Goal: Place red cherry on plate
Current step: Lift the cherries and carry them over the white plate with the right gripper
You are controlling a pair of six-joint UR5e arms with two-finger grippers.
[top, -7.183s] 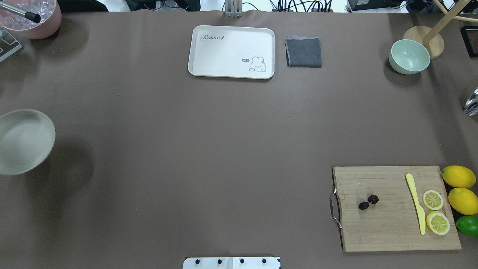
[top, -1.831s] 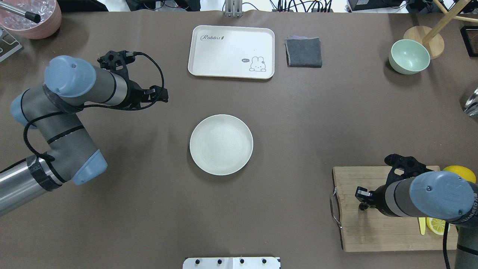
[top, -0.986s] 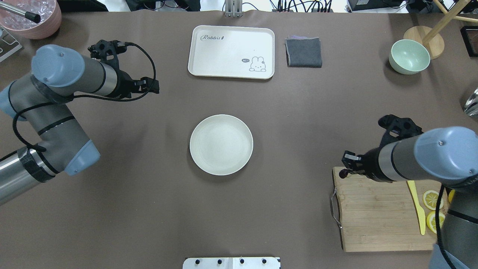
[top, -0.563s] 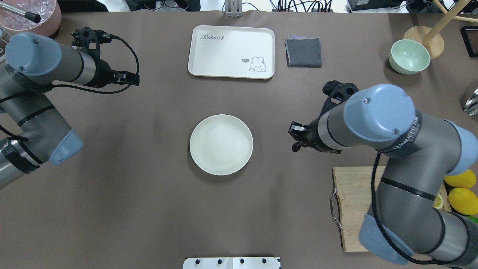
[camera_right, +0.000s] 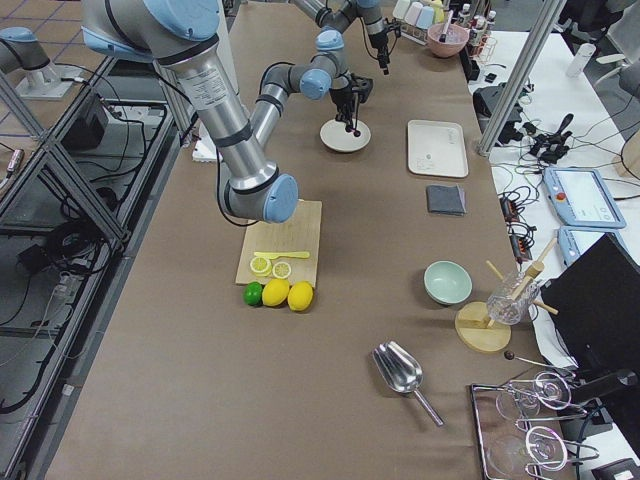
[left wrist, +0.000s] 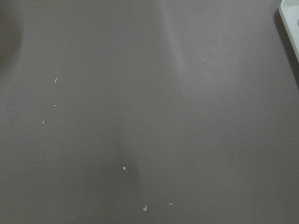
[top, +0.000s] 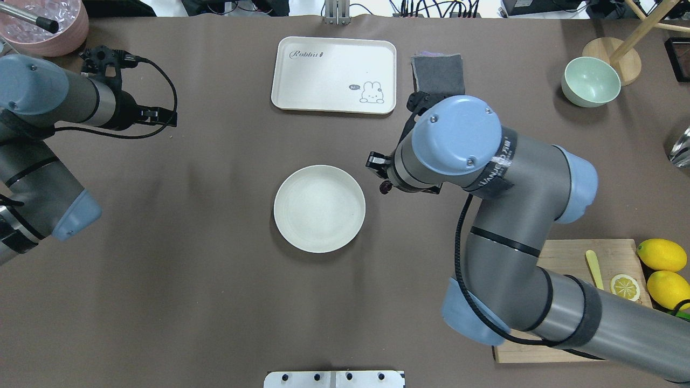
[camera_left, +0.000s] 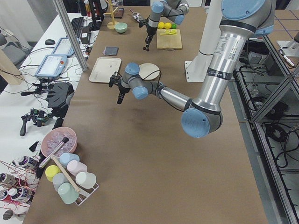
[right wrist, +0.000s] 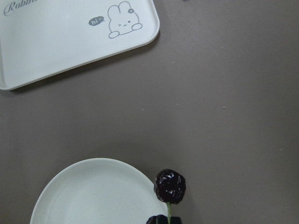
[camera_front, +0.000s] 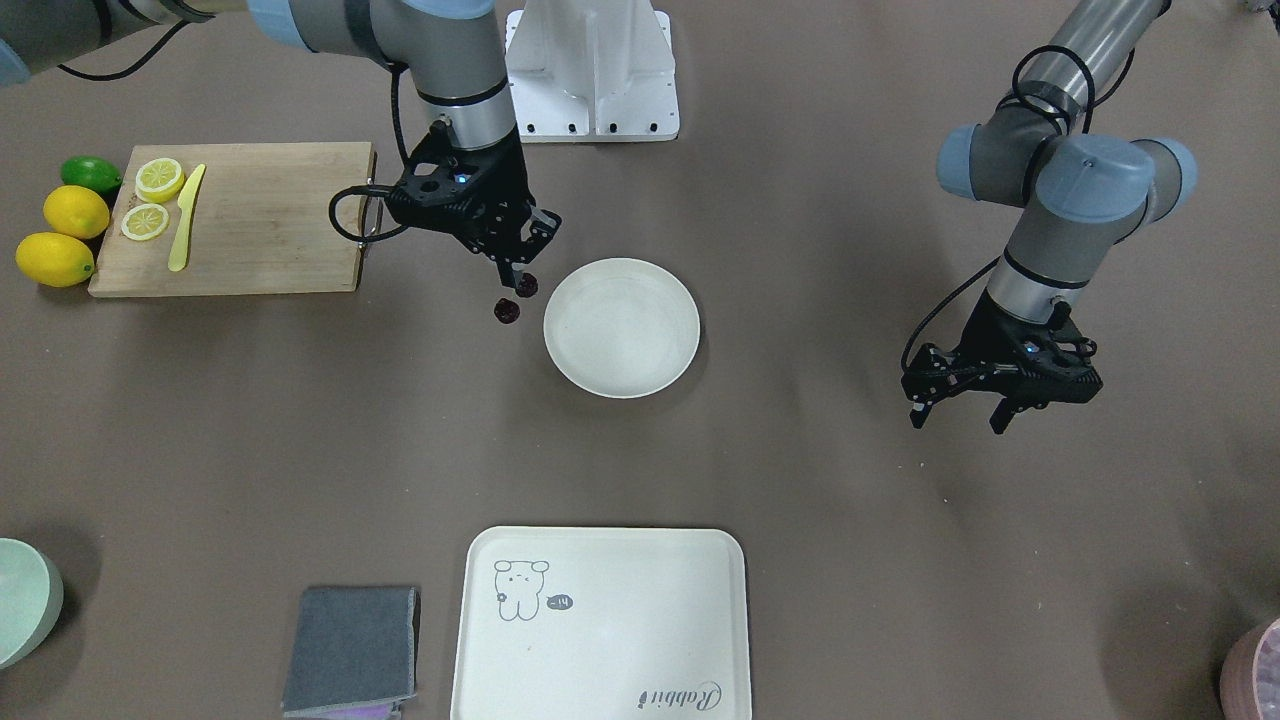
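Observation:
The red cherry (camera_front: 507,311) is a pair of tiny dark fruits hanging on thin stems from my right gripper (camera_front: 512,274), which is shut on the stems. It hangs well above the table, right beside the rim of the plate (camera_front: 621,327) and outside it. From overhead the cherry (top: 385,187) shows just right of the round cream plate (top: 319,208). The right wrist view has one cherry (right wrist: 170,186) next to the plate's rim (right wrist: 93,196). My left gripper (camera_front: 958,410) is open with nothing in it, far from the plate over bare table.
A cream tray (top: 333,75) with a rabbit drawing and a grey cloth (camera_front: 350,648) lie beyond the plate. The wooden cutting board (camera_front: 235,218) holds lemon slices and a yellow knife, with lemons (camera_front: 55,258) beside it. A mint bowl (top: 591,81) stands far right.
My right arm lifted the cherry off the cutting board and carried it left to the plate's edge. The left arm drew back toward the far left.

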